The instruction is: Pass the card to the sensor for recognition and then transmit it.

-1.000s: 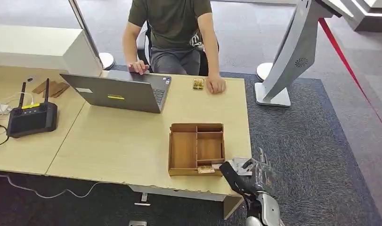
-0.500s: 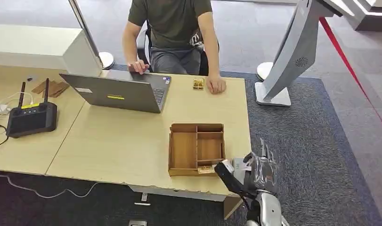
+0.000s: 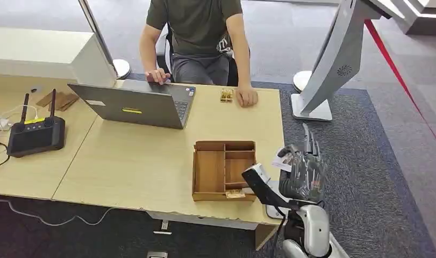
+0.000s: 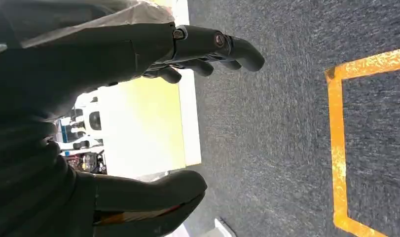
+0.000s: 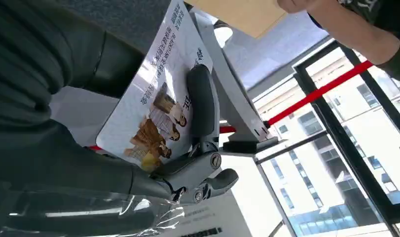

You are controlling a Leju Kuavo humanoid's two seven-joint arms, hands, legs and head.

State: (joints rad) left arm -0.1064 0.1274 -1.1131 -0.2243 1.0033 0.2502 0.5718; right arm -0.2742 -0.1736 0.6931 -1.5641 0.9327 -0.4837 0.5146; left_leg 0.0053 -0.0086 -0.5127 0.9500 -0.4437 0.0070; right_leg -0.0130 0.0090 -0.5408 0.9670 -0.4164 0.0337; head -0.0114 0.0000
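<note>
Your right hand (image 3: 303, 171) has its fingers clamped on the white printed card (image 5: 156, 106), holding it up just off the light wooden bench's (image 3: 151, 161) right edge, beside the brown wooden compartment tray (image 3: 224, 170). Left hand (image 4: 89, 123) hangs over carpet, fingers apart, holding nothing.

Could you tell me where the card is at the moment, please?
The right hand holds the card above the table's right edge, just right of the wooden tray.
</note>
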